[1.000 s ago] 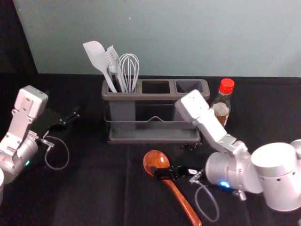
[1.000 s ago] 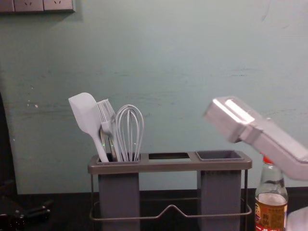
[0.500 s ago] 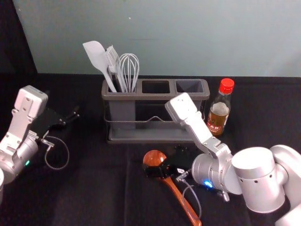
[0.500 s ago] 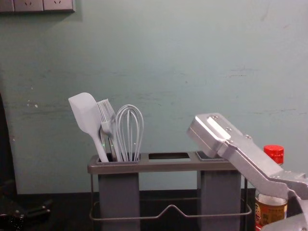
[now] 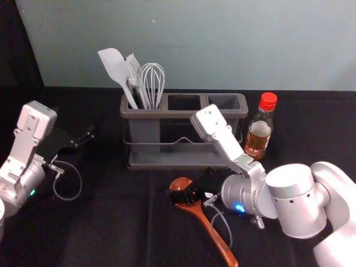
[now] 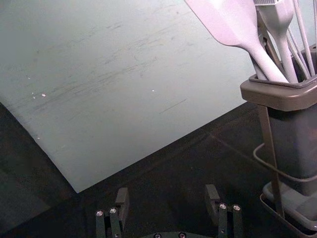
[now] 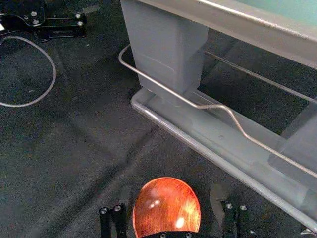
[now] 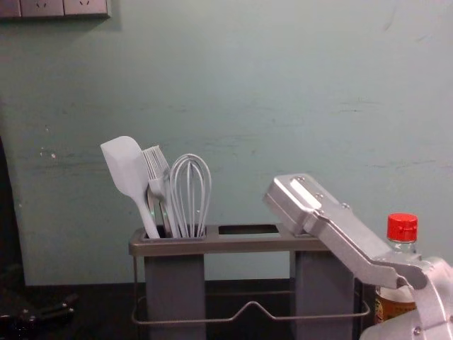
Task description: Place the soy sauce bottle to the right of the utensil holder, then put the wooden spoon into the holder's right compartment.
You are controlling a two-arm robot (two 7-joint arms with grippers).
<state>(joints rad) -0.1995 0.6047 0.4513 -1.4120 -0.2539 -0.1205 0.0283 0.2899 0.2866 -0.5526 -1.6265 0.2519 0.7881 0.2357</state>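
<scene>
A pale wall point(image 5: 222, 44) backs the black worktop point(image 5: 111, 233). Head view, lower centre: right pincer point(image 5: 177, 196) over one wooden spoon point(image 5: 218, 243), handle showing; right wrist view: parted jaws flank its bowl, gripping nothing. One bottle point(image 5: 258, 138), right of one holder point(image 5: 183, 114); left pincer point(image 5: 89, 137), parted, at left.

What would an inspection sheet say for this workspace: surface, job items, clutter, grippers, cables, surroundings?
Surface: black cloth, creased.
Soy sauce bottle: upright, right of the utensil holder.
Wooden spoon: lying on the cloth in front of the holder.
Clutter: spatula, brush and whisk, contained in the holder's left compartment.
Right gripper: low at the spoon's bowl, open, fingers either side.
Left gripper: left of the holder, open, holding nothing.
Cables: one loop at each wrist; the right one hangs close to the spoon's handle.
Surroundings: pale wall behind, scuffed; sockets high on it.
</scene>
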